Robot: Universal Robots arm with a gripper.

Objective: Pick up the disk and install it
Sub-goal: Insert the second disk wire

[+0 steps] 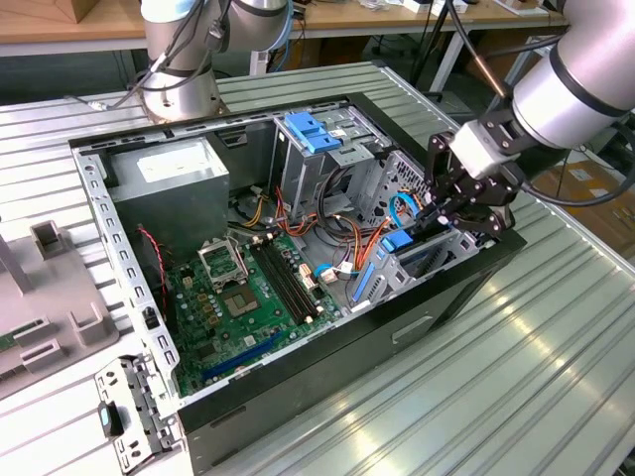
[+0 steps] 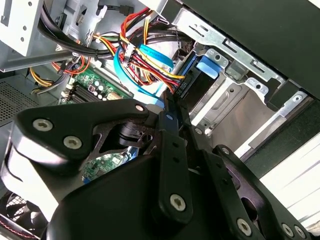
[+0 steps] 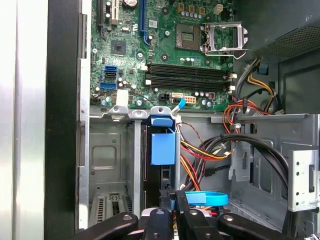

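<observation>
Here the jaws hang over the disk, upright in its bay.

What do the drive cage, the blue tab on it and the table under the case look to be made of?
Drive cage: bare sheet metal, dull grey, with stamped slots and folded edges. Blue tab: probably moulded plastic, with an even light-blue colour and smooth matte faces. Table: likely aluminium profile, pale silver with long parallel ribs and a soft sheen. The end effector beside the cage looks like black-coated metal links with bright screws.
</observation>
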